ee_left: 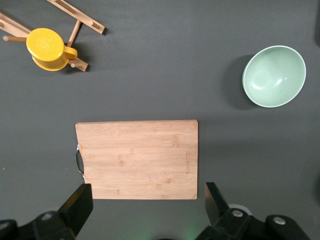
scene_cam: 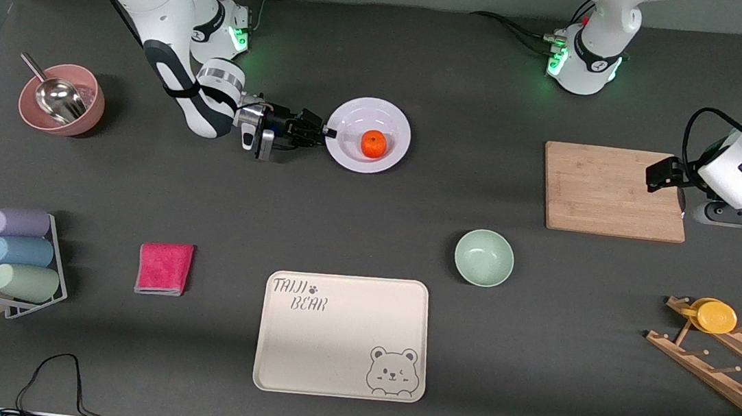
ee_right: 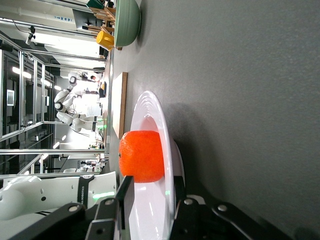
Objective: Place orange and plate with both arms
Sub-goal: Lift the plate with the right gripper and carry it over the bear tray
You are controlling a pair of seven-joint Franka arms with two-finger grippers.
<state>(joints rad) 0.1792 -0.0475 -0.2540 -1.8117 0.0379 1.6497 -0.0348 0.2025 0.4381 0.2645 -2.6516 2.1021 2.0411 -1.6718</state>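
Note:
The orange (scene_cam: pixel 373 144) lies in the middle of the pale plate (scene_cam: pixel 353 113), which rests on the table close to the robots' bases. My right gripper (scene_cam: pixel 329 133) is low at the plate's edge on the right arm's end. In the right wrist view the gripper (ee_right: pixel 152 182) is open, with one finger above the plate's rim (ee_right: pixel 161 120) and one below it, and a gap shows. The orange (ee_right: pixel 142 156) sits just ahead of the fingers. My left gripper (scene_cam: pixel 664 175) is open and empty, high over the edge of the cutting board (ee_left: pixel 137 159), and that arm waits.
The cutting board (scene_cam: pixel 614 191) lies toward the left arm's end. A mint-green bowl (scene_cam: pixel 483 258) and a beige bear tray (scene_cam: pixel 344 335) are nearer the front camera. A pink cloth (scene_cam: pixel 164 268), a pink bowl with a scoop (scene_cam: pixel 62 98), a cup rack (scene_cam: pixel 14 260) and a wooden rack with a yellow mug (scene_cam: pixel 718 317) stand around.

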